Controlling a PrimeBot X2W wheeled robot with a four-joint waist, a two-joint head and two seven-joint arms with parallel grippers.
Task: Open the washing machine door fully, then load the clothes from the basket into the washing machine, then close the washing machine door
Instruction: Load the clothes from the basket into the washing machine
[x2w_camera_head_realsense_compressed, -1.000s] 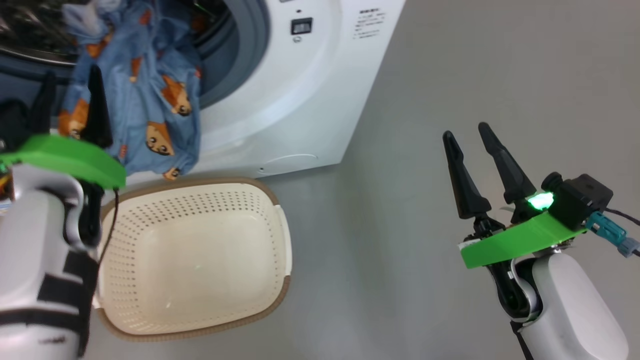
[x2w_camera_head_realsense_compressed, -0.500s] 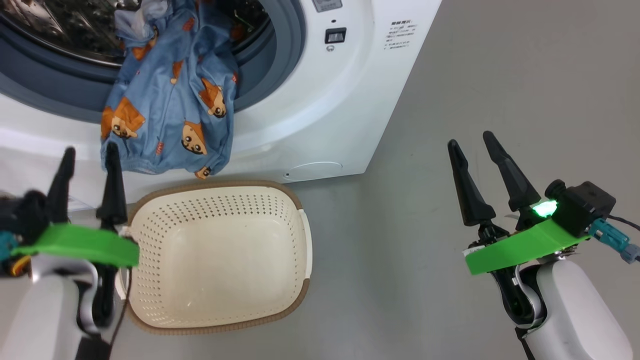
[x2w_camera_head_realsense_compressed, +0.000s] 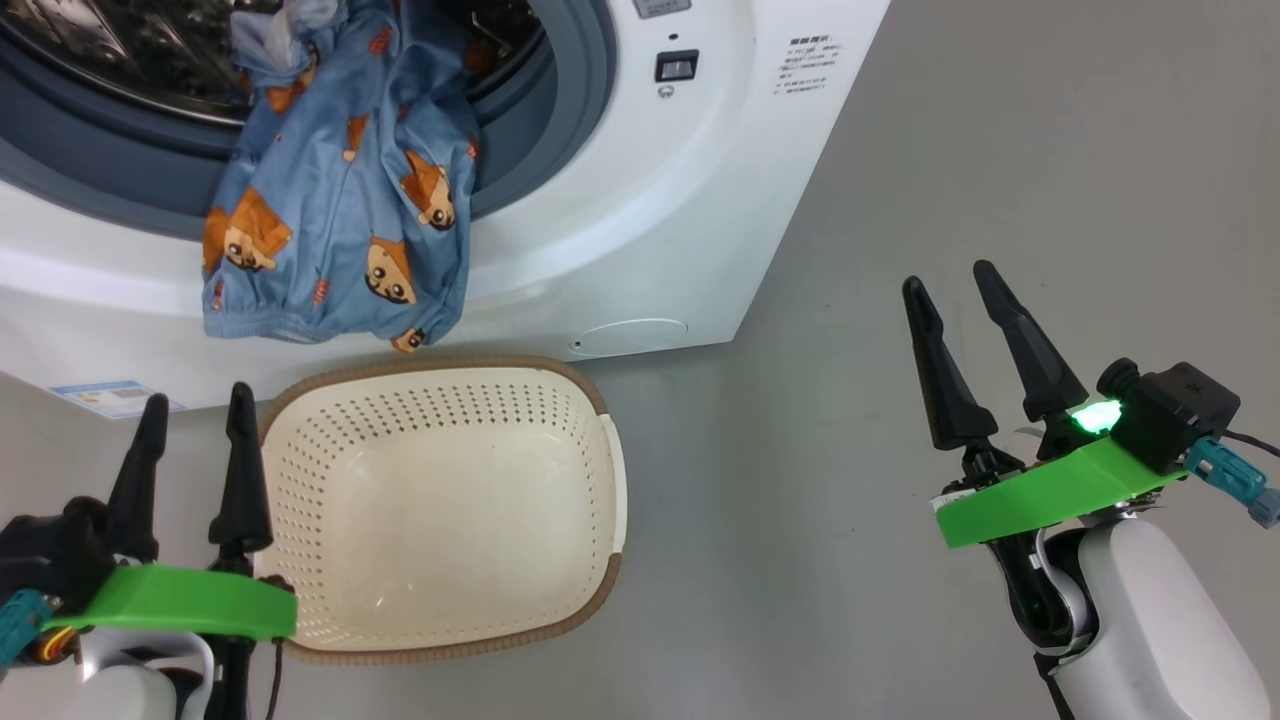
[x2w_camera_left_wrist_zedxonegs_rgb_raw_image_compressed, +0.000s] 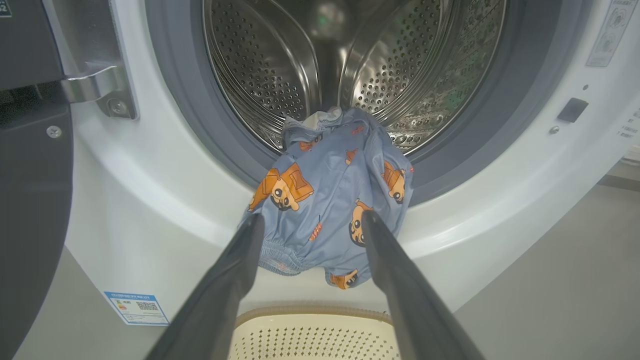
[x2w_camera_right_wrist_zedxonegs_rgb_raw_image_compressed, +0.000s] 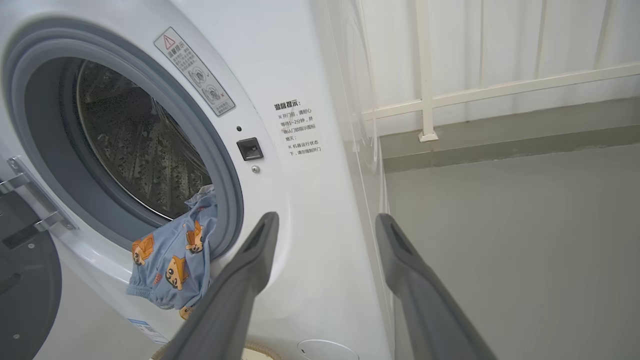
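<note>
The light blue garment (x2w_camera_head_realsense_compressed: 340, 220), printed with orange-brown cartoon figures, hangs over the grey-blue gasket (x2w_camera_head_realsense_compressed: 575, 100). It lies partly inside the steel drum (x2w_camera_left_wrist_zedxonegs_rgb_raw_image_compressed: 250, 65), and its hem trails down the white washing machine (x2w_camera_head_realsense_compressed: 620, 220) front just above the empty cream basket (x2w_camera_head_realsense_compressed: 440, 520). The dark door (x2w_camera_left_wrist_zedxonegs_rgb_raw_image_compressed: 30, 200) stands swung open on its hinge. By the latch socket (x2w_camera_right_wrist_zedxonegs_rgb_raw_image_compressed: 250, 148) are a red-triangle warning sticker (x2w_camera_right_wrist_zedxonegs_rgb_raw_image_compressed: 195, 70) and a Chinese notice (x2w_camera_right_wrist_zedxonegs_rgb_raw_image_compressed: 297, 127) headed "温馨提示". A small blue label (x2w_camera_left_wrist_zedxonegs_rgb_raw_image_compressed: 137, 307) with a QR code sits low on the front, its print too fine to read. The left gripper (x2w_camera_head_realsense_compressed: 198, 395) hovers beside the basket with fingers apart, holding nothing. The right gripper (x2w_camera_head_realsense_compressed: 948, 277), well apart over the grey floor (x2w_camera_head_realsense_compressed: 900, 150), is likewise spread and empty.
</note>
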